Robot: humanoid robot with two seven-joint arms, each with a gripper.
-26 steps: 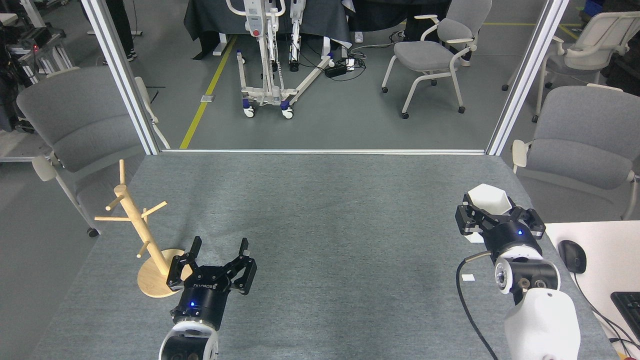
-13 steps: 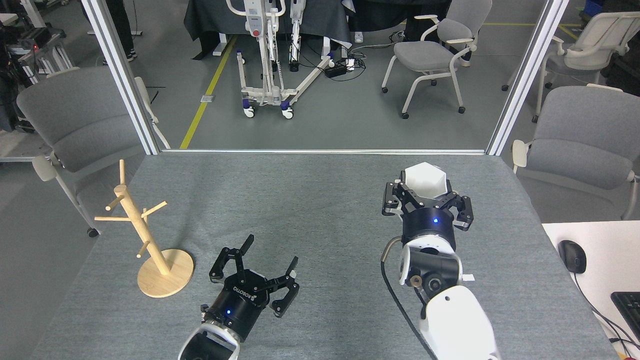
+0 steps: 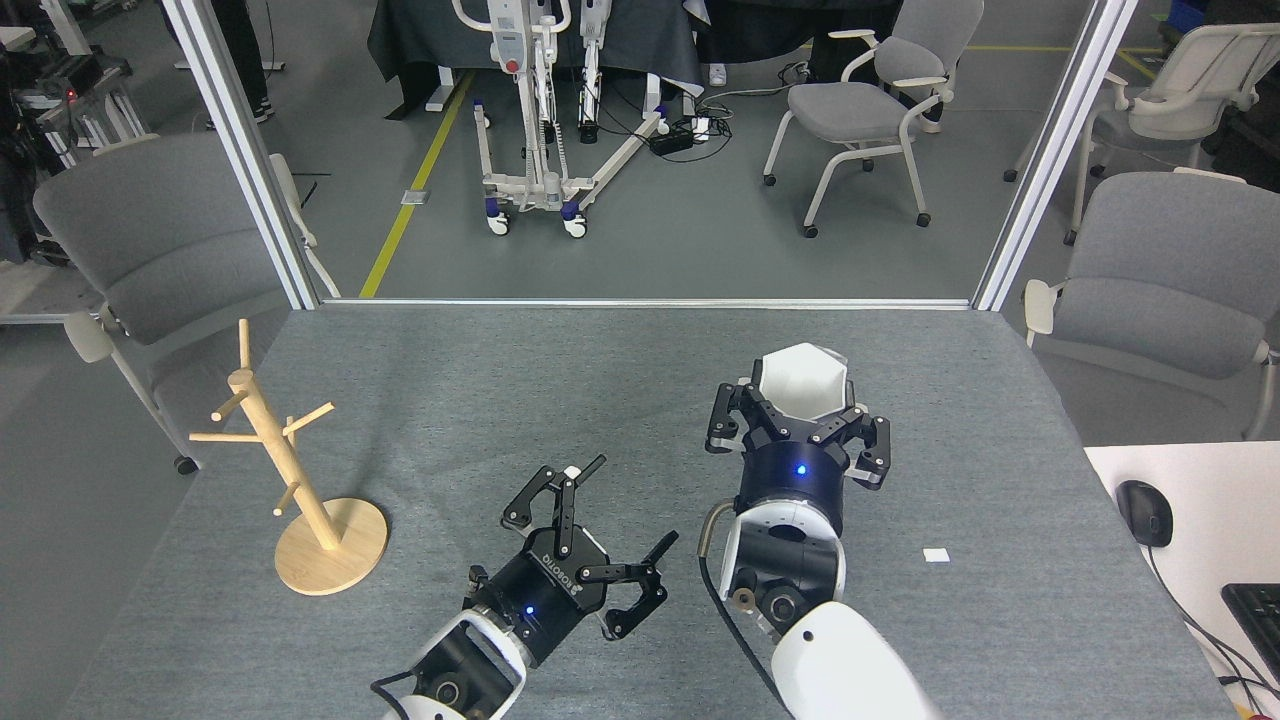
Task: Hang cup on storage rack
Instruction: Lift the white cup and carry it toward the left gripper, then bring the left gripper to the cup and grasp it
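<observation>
- Head view shows the right gripper [image 3: 800, 415] pinching the cup [image 3: 802, 382], its black fingers [image 3: 733, 420] pressed against the cup's sides above the middle of the table.
- Facets and a hexagonal rim mark the cup, white all over, with its open mouth turned up toward the camera.
- Its lower body sits behind the gripper, and no handle tab can be made out from this angle.
- To the left and nearer the camera, the left gripper [image 3: 628, 505] has its fingers spread wide and holds nothing; a small pale pad shows at one fingertip.
- Well apart from both grippers, the storage rack [image 3: 283, 462] stands upright near the table's left edge: a light wooden post with thin pegs on a round disc base.
- The rack rests on the table [image 3: 500, 400], covered in grey felt-like cloth; a small white scrap [image 3: 936, 555] lies on it to the right of the right arm.
- At the far right a white desk [image 3: 1200, 520] carries a black mouse [image 3: 1146, 512] and the corner of a keyboard [image 3: 1258, 610], cut off by the frame.
- Beyond the table are grey office chairs [image 3: 870, 100], a white wheeled lift frame [image 3: 540, 130], and a yellow line [image 3: 415, 180] on the grey floor.
</observation>
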